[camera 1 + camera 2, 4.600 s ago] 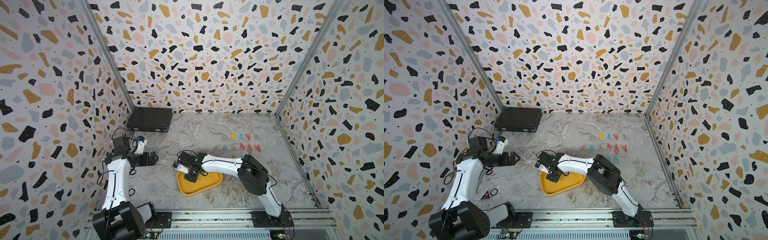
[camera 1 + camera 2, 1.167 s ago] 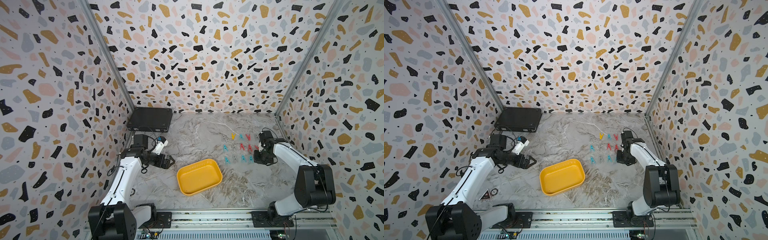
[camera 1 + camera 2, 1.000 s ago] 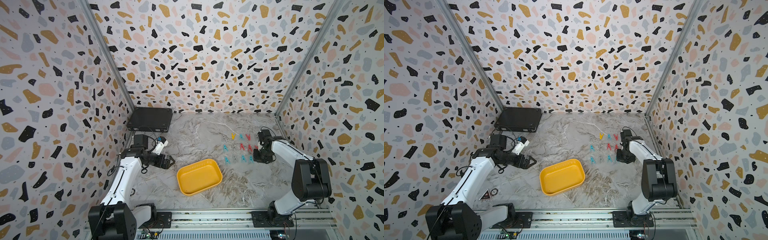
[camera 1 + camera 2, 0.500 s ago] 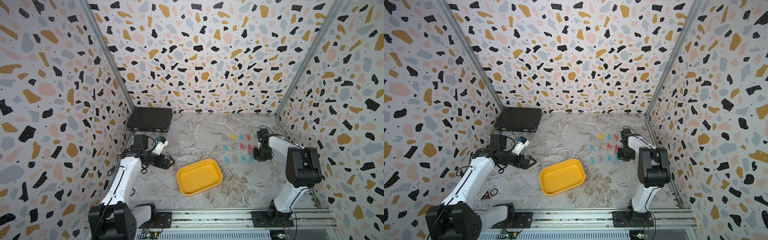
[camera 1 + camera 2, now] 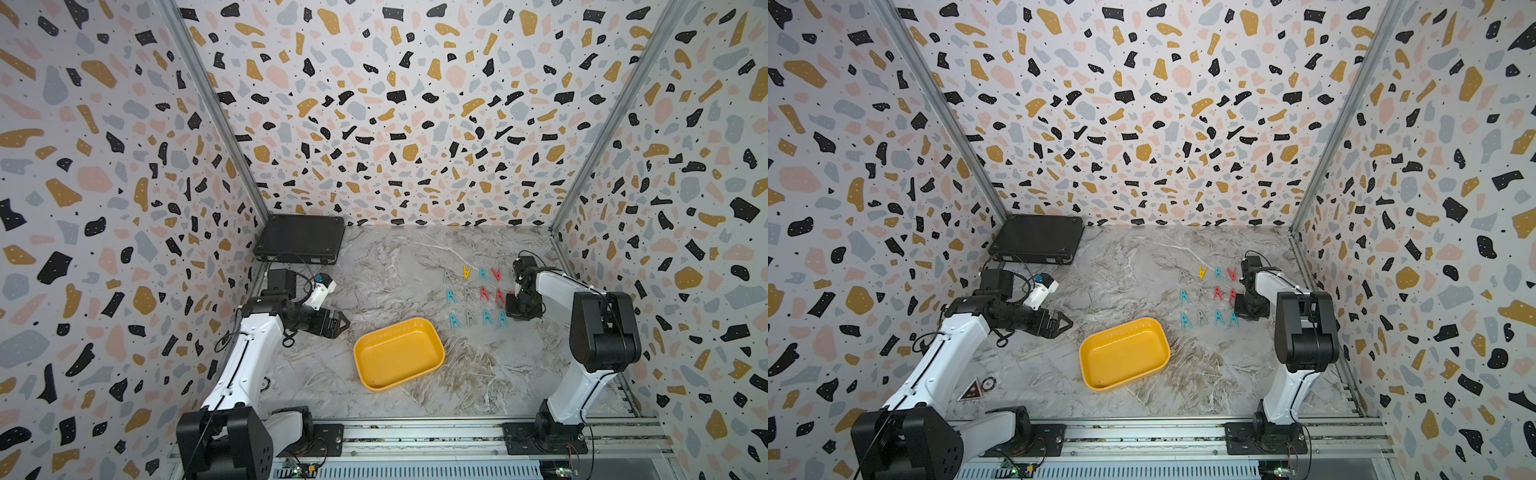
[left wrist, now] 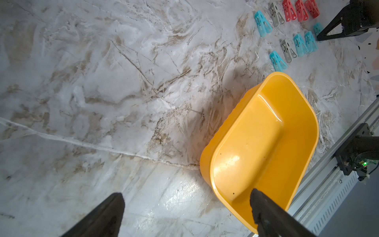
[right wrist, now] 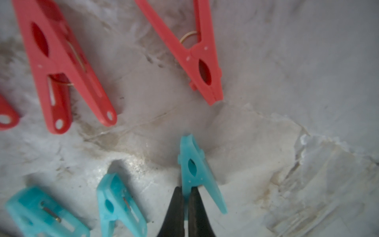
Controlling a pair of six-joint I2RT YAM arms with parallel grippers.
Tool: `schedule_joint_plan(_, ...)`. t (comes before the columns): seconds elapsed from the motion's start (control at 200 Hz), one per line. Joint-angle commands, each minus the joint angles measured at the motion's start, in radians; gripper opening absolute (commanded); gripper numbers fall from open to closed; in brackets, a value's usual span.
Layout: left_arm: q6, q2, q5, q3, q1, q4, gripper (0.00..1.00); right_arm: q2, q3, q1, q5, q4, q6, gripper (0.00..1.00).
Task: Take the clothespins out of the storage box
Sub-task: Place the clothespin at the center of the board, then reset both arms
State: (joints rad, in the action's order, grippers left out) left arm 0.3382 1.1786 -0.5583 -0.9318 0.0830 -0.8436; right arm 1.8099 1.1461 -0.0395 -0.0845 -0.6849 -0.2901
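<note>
The yellow storage box (image 5: 399,353) (image 5: 1123,353) (image 6: 266,143) lies at the front middle of the table with nothing inside it. Several clothespins stand in rows on the marble at the right, among them a yellow one (image 5: 466,272) and a red one (image 5: 484,293). My right gripper (image 7: 185,189) (image 5: 510,312) is shut on one leg of a teal clothespin (image 7: 192,166) at the right end of the nearest row. Two red clothespins (image 7: 61,67) lie just beyond it. My left gripper (image 6: 187,194) (image 5: 344,323) hovers open left of the box, holding nothing.
A flat black case (image 5: 301,239) lies in the back left corner. Patterned walls close three sides. A metal rail (image 5: 415,436) with both arm bases runs along the front edge. The right arm's elbow (image 5: 602,332) stands tall by the right wall.
The right arm's elbow has swung toward the right wall while its gripper went from over the box to the end of the teal row. The left arm has shifted a little to the right, and the box has not moved.
</note>
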Motion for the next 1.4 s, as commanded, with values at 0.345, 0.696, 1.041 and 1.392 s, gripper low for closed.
schedule_joint_plan(0.345, 0.008, -0.004, 0.004, 0.011, -0.003, 0.016, 1.00, -0.067, -0.059, 0.003, 0.034, -0.021, -0.027, 0.07)
schedule_joint_plan(0.696, 0.007, 0.000, 0.008, 0.014, -0.003, 0.020, 1.00, -0.072, -0.072, 0.003, 0.041, -0.011, -0.032, 0.17)
schedule_joint_plan(1.041, 0.006, -0.002, 0.019, 0.013, -0.003, 0.019, 1.00, -0.176, -0.081, 0.003, 0.096, -0.028, -0.041, 0.43)
schedule_joint_plan(1.392, -0.019, -0.033, 0.081, 0.013, -0.002, 0.051, 1.00, -0.485, -0.134, 0.001, 0.215, -0.011, -0.009, 0.78)
